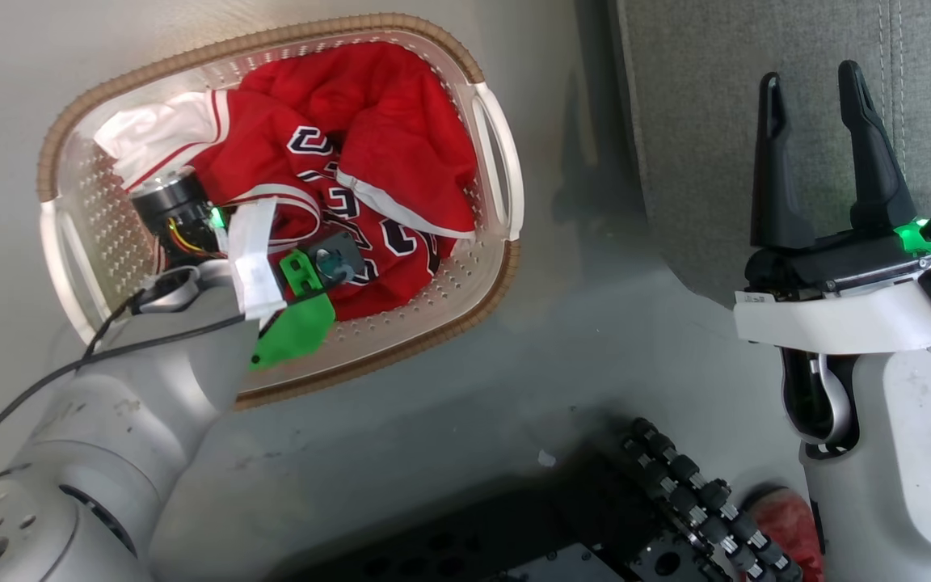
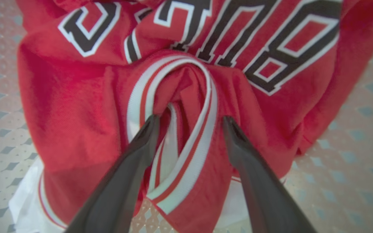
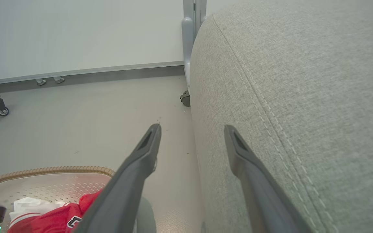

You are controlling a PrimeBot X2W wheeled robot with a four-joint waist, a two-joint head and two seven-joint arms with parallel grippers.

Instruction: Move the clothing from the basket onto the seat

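All of the clothing point(image 1: 352, 162) that shows lies heaped inside the basket point(image 1: 498, 162), which stands on the floor point(image 1: 433, 420) just beside the seat point(image 1: 692, 121). None of the red fabric is on the grey cushion in the parts of it that can be seen, so I judge the task to be at its very start: the first garment is being taken hold of and not one has been carried across.

The left arm reaches down into the basket. Its wrist view shows the left tool point(image 2: 190, 119) with its two fingers spread wide, one on each side of a raised loop of striped trim point(image 2: 202, 129) on the jersey point(image 2: 270, 48). The tips press at the cloth, but the jaws have not closed and grip nothing yet.

The right tool point(image 1: 811, 77) hangs apart from the basket, beside the front edge of the seat, fingers parted and empty.

What is left, by my reckoning, is nearly everything: pinch the trim, lift the jersey clear of the rim, lay it on the cushion, then come back for the other red piece bunched at the far side of the basket.
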